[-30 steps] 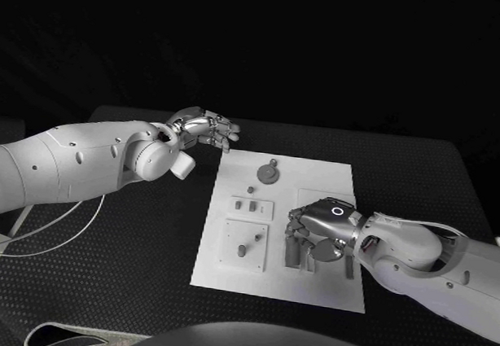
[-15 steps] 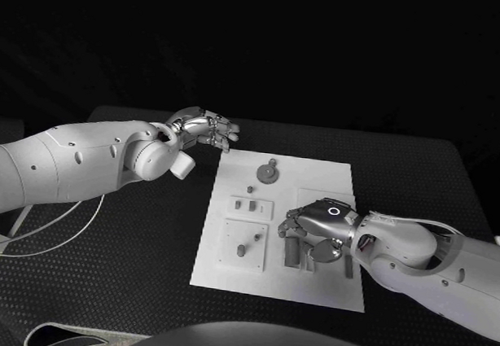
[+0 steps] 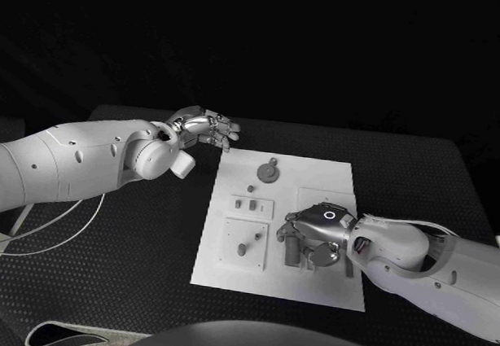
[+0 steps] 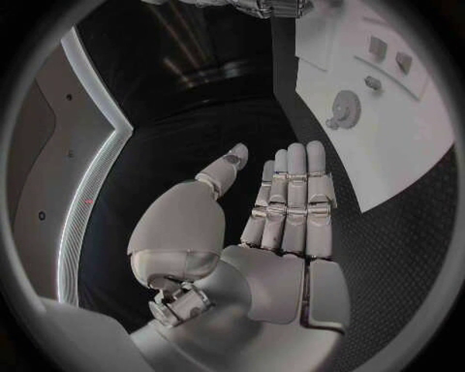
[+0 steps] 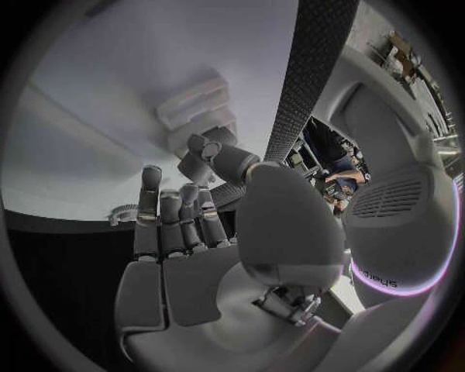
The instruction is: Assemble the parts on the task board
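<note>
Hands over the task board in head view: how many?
1. The right hand is over the task board, near its right side. The left hand hovers off it, past its far left corner.

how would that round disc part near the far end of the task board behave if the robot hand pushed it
The round disc part lies flat on the task board, so it would probably slide rather than roll or tip. It looks small and rigid, so likely light. A small tab at its edge might make it turn when nudged.
</note>
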Tool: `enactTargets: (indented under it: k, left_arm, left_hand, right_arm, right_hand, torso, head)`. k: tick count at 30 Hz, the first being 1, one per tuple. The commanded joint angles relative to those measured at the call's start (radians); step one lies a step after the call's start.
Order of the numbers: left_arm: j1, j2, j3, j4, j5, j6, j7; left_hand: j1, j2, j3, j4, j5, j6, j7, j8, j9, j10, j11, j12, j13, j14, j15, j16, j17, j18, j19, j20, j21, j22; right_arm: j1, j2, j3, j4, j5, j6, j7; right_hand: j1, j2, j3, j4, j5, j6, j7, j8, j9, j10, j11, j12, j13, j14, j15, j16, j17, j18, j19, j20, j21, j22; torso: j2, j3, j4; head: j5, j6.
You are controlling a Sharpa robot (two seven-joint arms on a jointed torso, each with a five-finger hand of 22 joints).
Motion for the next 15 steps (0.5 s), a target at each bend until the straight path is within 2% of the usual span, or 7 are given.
enactTargets:
  k: [1,4,10,15]
  left_arm:
    - [0.0,0.001,0.0,0.003,0.005,0.016,0.005]
    - [0.0,0.001,0.0,0.003,0.005,0.017,0.004]
    - [0.0,0.0,0.0,0.003,0.005,0.019,0.0]
    - [0.0,0.001,0.0,0.002,0.005,0.018,0.0]
  left_hand:
    - [-0.01,0.002,-0.002,0.007,0.003,-0.007,0.003,0.004,-0.002,-0.004,0.006,-0.006,-0.002,0.004,0.005,-0.005,0.002,0.012,0.002,0.0,-0.004,0.001]
    - [-0.01,0.002,-0.002,0.007,0.003,-0.007,0.003,0.004,-0.002,-0.004,0.006,-0.006,-0.002,0.004,0.005,-0.005,0.002,0.012,0.002,0.0,-0.004,0.001]
    - [-0.01,0.002,-0.002,0.007,0.003,-0.008,0.003,0.004,-0.002,-0.004,0.006,-0.006,-0.002,0.004,0.005,-0.005,0.002,0.012,0.001,0.0,-0.004,0.001]
    - [-0.01,0.002,-0.002,0.007,0.003,-0.008,0.003,0.004,-0.002,-0.005,0.006,-0.006,-0.002,0.003,0.005,-0.005,0.003,0.012,0.001,0.0,-0.004,0.001]
  right_arm:
    - [-0.004,0.002,0.0,0.002,-0.009,0.028,0.011]
    - [-0.009,0.0,0.0,0.004,-0.007,0.03,0.014]
    - [-0.014,0.0,0.0,0.006,0.0,0.025,0.022]
    - [-0.015,-0.001,0.0,0.001,0.004,0.029,0.025]
  right_hand:
    - [0.007,0.014,-0.002,-0.005,0.002,0.019,0.005,0.014,0.006,-0.008,0.003,0.008,-0.004,-0.003,0.006,0.016,-0.003,0.006,0.0,0.003,-0.004,0.0]
    - [0.014,0.023,-0.006,-0.006,0.002,0.048,0.019,0.037,0.016,-0.012,0.006,0.016,-0.011,-0.004,0.01,0.02,-0.006,0.006,0.001,0.002,-0.004,0.002]
    - [0.02,0.034,-0.011,-0.006,0.002,0.088,0.032,0.065,0.032,-0.016,0.009,0.026,-0.021,-0.001,0.013,0.024,-0.007,0.006,0.004,0.002,-0.002,0.005]
    - [0.022,0.045,-0.012,-0.006,0.002,0.115,0.039,0.081,0.042,-0.014,0.009,0.035,-0.026,0.004,0.014,0.026,-0.006,0.006,0.007,0.0,0.0,0.007]
  torso:
    - [0.0,-0.0014,0.0003]
    - [0.0,-0.0012,0.0004]
    - [-0.001,0.0,-0.0012]
    - [0.0,-0.001,0.0006]
  head:
    - [-0.001,-0.002]
    - [0.0,-0.004]
    - [0.002,-0.004]
    - [0.0,-0.005]
